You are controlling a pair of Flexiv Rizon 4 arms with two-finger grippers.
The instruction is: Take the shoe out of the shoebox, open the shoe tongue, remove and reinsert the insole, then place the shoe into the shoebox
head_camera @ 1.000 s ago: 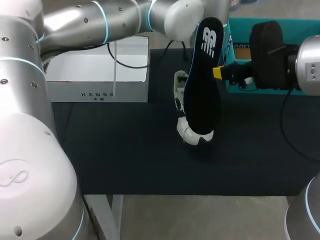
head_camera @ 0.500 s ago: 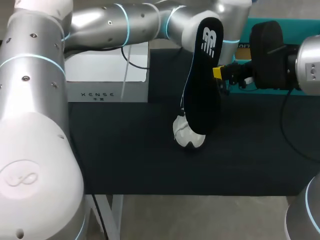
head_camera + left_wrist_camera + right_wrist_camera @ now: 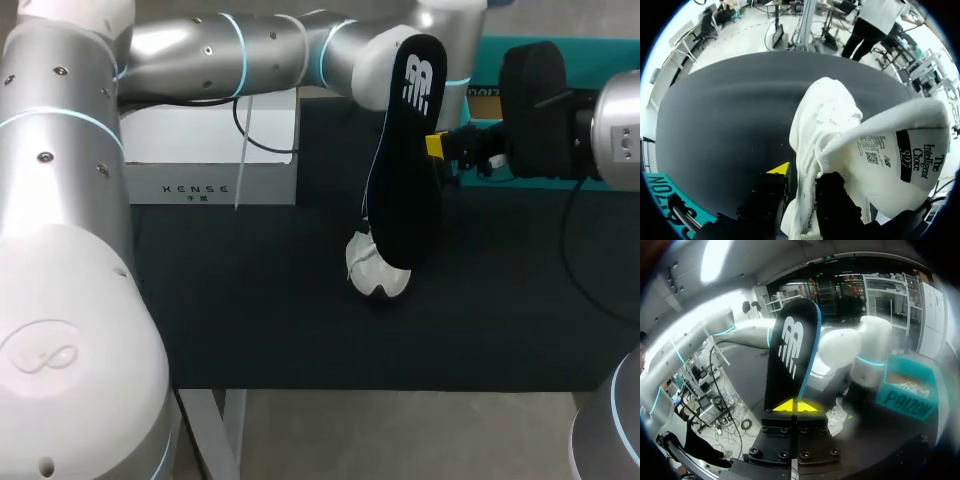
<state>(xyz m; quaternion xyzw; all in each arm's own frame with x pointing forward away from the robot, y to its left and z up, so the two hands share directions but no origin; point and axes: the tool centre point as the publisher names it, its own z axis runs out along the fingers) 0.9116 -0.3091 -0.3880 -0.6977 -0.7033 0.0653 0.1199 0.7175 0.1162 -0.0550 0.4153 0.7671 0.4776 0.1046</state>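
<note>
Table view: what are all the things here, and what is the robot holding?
insole: one, black with a white logo, held upright above mid-table
shoe: one, white, mid-table, mostly hidden behind the insole
shoebox: one, teal, back right
white box: one, back left
table: one, black top
left arm: one, silver, reaching across the back; left jaws shut on the shoe
right arm: one, silver and black, from the right; right jaws shut on the insole's edge
</note>
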